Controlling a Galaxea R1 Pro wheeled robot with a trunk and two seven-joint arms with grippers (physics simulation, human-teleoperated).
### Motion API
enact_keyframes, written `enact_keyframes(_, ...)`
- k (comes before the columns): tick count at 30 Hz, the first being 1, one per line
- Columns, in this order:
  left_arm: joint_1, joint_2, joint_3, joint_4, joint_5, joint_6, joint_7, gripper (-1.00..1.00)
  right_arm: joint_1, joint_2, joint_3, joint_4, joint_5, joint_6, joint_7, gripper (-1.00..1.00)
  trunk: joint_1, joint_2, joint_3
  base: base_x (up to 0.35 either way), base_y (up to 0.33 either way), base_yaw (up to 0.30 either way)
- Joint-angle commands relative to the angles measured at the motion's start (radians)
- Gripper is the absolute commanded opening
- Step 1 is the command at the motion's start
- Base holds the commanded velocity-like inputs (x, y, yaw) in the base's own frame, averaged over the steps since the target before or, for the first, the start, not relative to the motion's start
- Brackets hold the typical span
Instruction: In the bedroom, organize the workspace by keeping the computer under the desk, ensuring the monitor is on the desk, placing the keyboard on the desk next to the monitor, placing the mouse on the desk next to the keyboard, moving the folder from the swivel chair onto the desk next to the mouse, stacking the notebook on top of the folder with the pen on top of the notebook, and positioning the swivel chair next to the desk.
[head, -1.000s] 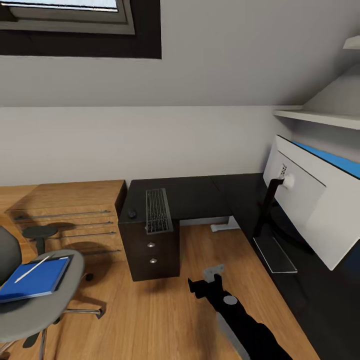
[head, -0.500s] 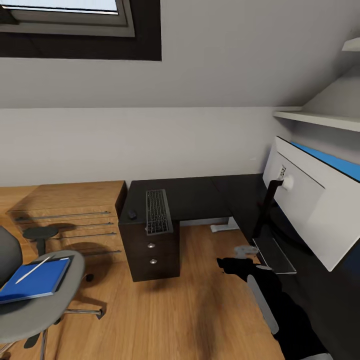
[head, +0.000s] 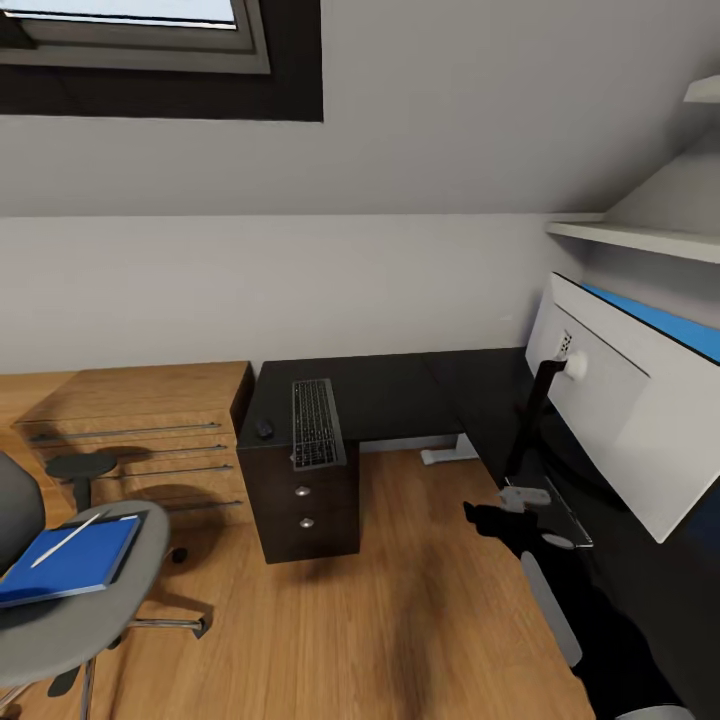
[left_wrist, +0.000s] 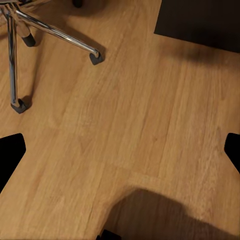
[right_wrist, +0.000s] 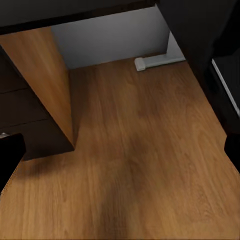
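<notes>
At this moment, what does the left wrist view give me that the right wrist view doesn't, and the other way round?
Left wrist view: the swivel chair's chrome legs and black casters, with a dark shadow on the floor. Right wrist view: the desk's drawer unit, its white foot by the grey wall, and the desk's black edge. Shared: the wood floor, with black fingertips at the picture edges, wide apart.

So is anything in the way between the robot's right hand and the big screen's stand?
Nothing visible is. The right gripper hangs just off the desk edge, right beside the monitor stand's clear base, with open air between them. Whether it touches the base cannot be told.
</notes>
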Motion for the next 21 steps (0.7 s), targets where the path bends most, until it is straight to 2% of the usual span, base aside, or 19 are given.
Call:
enact_keyframes(1, 0.000, 0.000, -0.002, -0.001, 0.010, -0.003, 0.002, 1.00, -0.001, -0.003, -0.008, -0.006, -0.012, -0.005, -0.010, 1.00, 0.000, -0.001, -0.001, 0.000, 0.000, -0.033)
enact_keyframes(7, 0.000, 0.000, -0.002, -0.001, 0.010, -0.003, 0.002, 1.00, -0.001, -0.005, -0.062, -0.014, -0.014, -0.019, -0.008, 1.00, 0.000, -0.001, 0.003, 0.000, 0.000, -0.146)
enact_keyframes(21, 0.000, 0.000, -0.002, -0.001, 0.010, -0.003, 0.005, 1.00, -0.001, -0.005, -0.075, -0.013, -0.011, -0.023, -0.008, 1.00, 0.000, -0.001, 0.014, 0.000, 0.000, -0.214)
